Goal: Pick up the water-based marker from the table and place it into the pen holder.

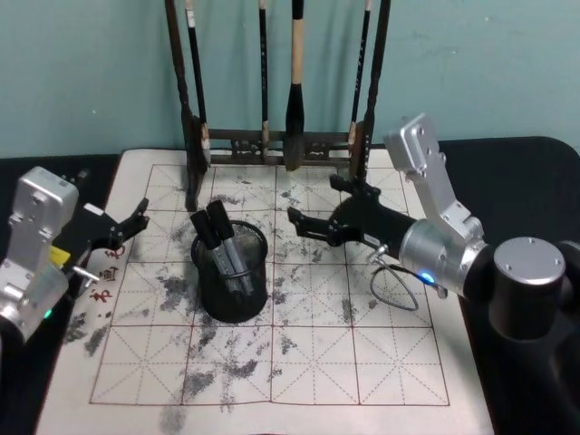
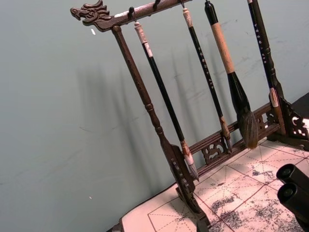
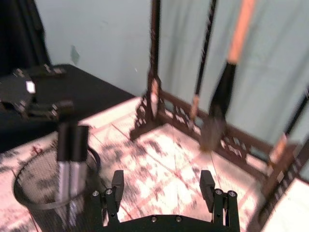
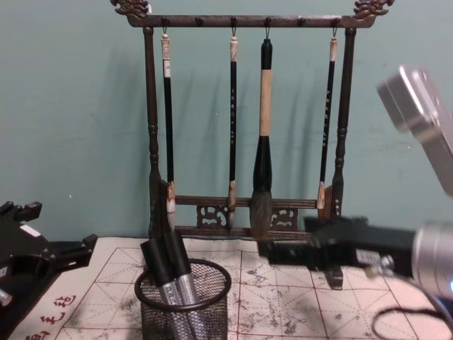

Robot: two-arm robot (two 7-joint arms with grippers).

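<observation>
Right claw (image 1: pixel 313 204) hovers over the mat-covered table (image 1: pixel 381 362), fingers spread wide, holding nothing. Pen holder (image 1: pixel 232 272) stands just to its left, apart from it, with two markers (image 1: pixel 220 237) upright inside. Right wrist view shows bare mat between the fingers (image 3: pixel 117 186); chest view shows the brush rack (image 4: pixel 241 127) behind the claw. Left claw (image 1: pixel 127 227) sits at the mat's left edge, wide open, empty.

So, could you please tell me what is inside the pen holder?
Two markers with black caps and silver barrels stand leaning in the pen holder. The mesh obscures their lower ends and the holder's bottom.
</observation>
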